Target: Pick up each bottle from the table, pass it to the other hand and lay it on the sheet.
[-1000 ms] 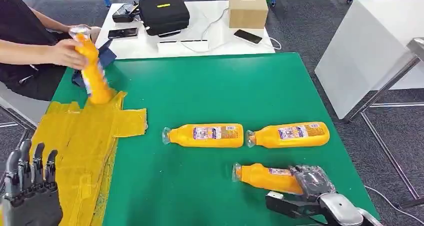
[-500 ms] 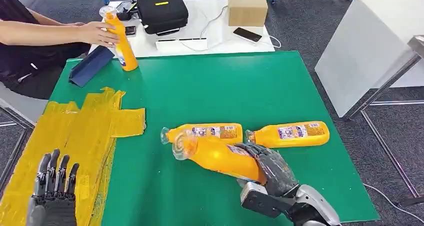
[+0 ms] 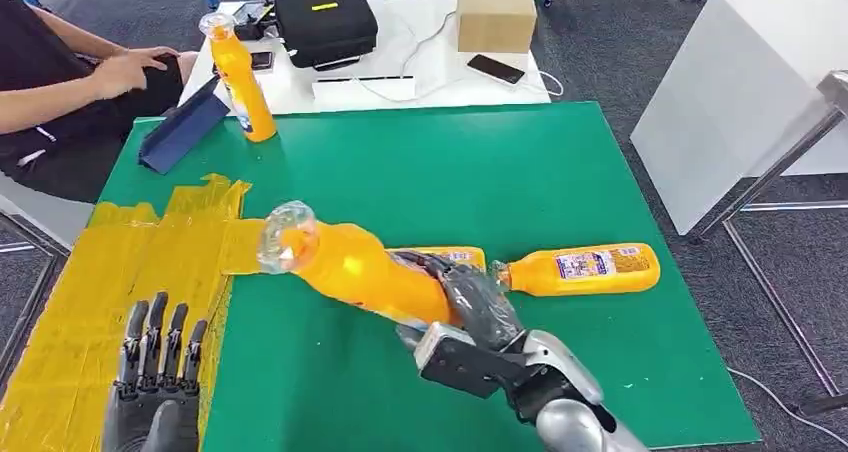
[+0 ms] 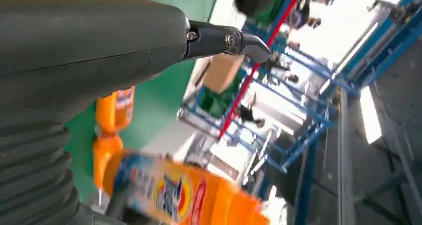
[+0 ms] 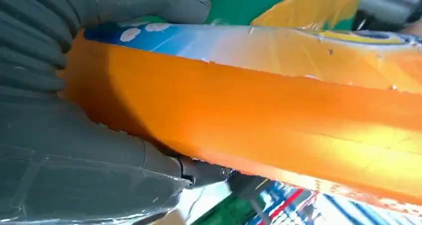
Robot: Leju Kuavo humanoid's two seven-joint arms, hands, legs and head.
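Watching the head view, I saw the right robot hand (image 3: 478,307) wrapped around the base end of an orange bottle (image 3: 350,265), which it held lifted clear of the green table (image 3: 520,172) and tilted, its clear neck pointing toward the yellow sheet (image 3: 120,282). In the right wrist view the grey ribbed fingers (image 5: 99,150) pressed into the bottle's smooth, glossy plastic, a blue-and-white label showing near the thumb. The left robot hand (image 3: 155,382) hung over the near edge of the sheet with its dark fingers straight, spread and grasping nothing. I could see the sheet was crinkled and uneven in outline, lying flat on the table's left part. Two more bottles lay on their sides: one (image 3: 450,259) partly hidden behind the held bottle, and another (image 3: 580,269) to its right, both elongated with printed labels. A fourth bottle (image 3: 240,77) stood upright at the far left edge, beside a dark blue folder (image 3: 180,130). A person's arm (image 3: 80,82) rested beyond it.
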